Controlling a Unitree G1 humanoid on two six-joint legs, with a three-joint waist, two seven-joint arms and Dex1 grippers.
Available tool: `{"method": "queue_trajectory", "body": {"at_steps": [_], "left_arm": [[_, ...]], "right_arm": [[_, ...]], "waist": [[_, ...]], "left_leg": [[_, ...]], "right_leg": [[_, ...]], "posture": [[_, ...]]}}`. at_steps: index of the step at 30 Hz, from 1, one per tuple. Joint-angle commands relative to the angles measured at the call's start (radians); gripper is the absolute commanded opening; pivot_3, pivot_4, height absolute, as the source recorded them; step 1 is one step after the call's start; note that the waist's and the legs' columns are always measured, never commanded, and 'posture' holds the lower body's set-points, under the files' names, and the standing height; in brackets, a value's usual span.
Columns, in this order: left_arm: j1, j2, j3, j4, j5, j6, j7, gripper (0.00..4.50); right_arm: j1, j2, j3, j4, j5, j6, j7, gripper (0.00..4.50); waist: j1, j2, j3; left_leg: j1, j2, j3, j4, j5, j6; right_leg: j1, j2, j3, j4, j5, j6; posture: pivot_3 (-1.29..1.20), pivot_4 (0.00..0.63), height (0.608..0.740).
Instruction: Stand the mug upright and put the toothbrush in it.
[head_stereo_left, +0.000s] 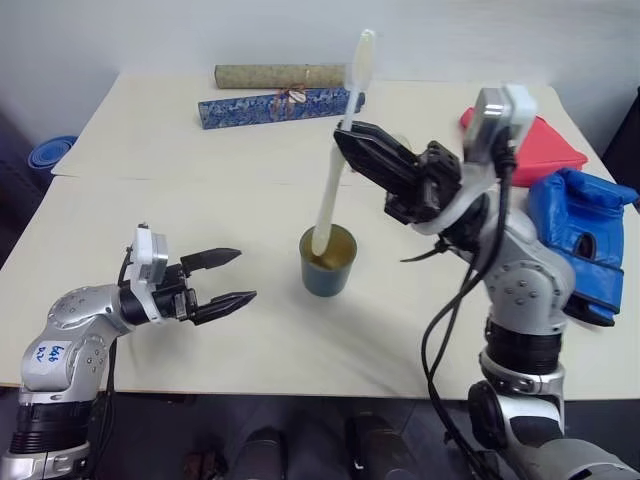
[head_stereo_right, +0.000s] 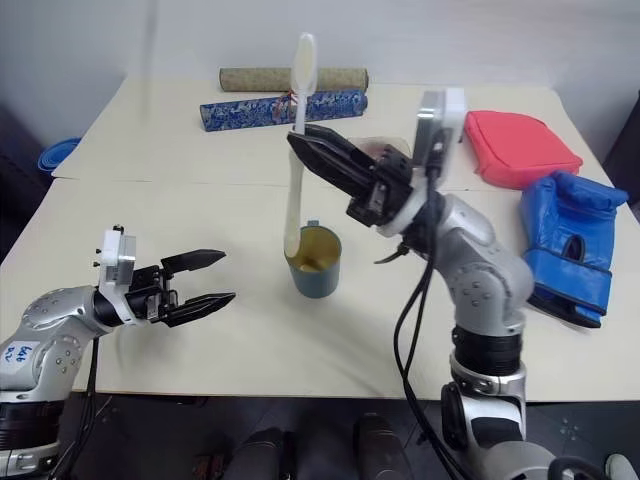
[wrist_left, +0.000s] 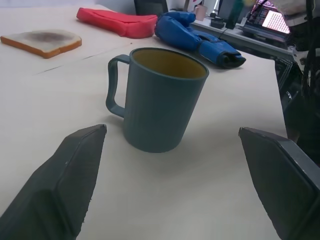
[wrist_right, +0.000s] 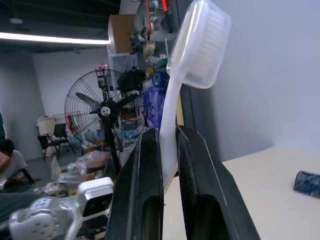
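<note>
The teal-grey mug (head_stereo_left: 328, 268) stands upright in the middle of the table, handle turned away from me. The left wrist view shows its yellowish inside (wrist_left: 167, 62) with nothing in it. My right gripper (head_stereo_left: 346, 134) is shut on the white toothbrush (head_stereo_left: 338, 170), gripping it mid-handle. The brush stands nearly upright with its bristle head (wrist_right: 200, 45) on top. Its lower end hangs over the mug's mouth in the eye views. My left gripper (head_stereo_left: 238, 276) is open, level with the mug and a short way to its left, pointing at it.
A blue boxing glove (head_stereo_left: 580, 240) and a red pouch (head_stereo_left: 545, 145) lie at the right. A blue patterned box (head_stereo_left: 270, 107) and an olive tube (head_stereo_left: 275, 75) lie along the far side. A slice of toast (wrist_left: 42, 42) rests beyond the mug.
</note>
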Motion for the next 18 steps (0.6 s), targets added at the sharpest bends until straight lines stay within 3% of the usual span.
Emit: {"method": "queue_trajectory", "body": {"at_steps": [1,8,14,18], "left_arm": [[-0.014,-0.005,0.000,-0.014,0.002,-0.010,0.008,4.50],[-0.001,-0.005,0.006,-0.027,0.003,-0.018,0.017,4.50],[0.020,0.013,0.032,-0.016,0.025,-0.032,0.039,4.50],[0.074,0.037,0.071,0.015,0.117,-0.128,0.072,4.50]], "right_arm": [[0.006,0.005,0.030,0.104,-0.120,-0.192,0.072,0.08],[0.050,-0.014,0.072,0.250,-0.223,-0.373,0.205,0.08],[0.146,-0.068,0.093,0.203,-0.264,-0.441,0.271,2.01],[0.218,-0.225,0.042,0.178,-0.276,-0.440,0.330,3.41]], "waist": [[-0.001,0.000,0.000],[-0.008,0.000,0.000],[-0.018,0.000,0.000],[-0.018,0.000,0.000]], "left_leg": [[0.000,0.000,0.000,0.000,0.000,0.000],[0.000,0.000,0.000,0.000,0.000,0.000],[0.000,0.000,-0.001,0.000,0.000,0.000],[0.000,0.000,-0.001,0.000,0.000,0.000]], "right_leg": [[0.000,0.000,0.000,0.000,0.000,0.000],[0.000,0.000,-0.002,0.000,0.000,0.000],[0.000,0.000,-0.002,0.000,0.000,0.000],[0.001,-0.001,-0.002,0.000,0.000,0.000]], "posture": [[0.00,0.150,0.740],[0.00,0.150,0.740],[0.00,0.150,0.740],[0.00,0.150,0.740]]}}
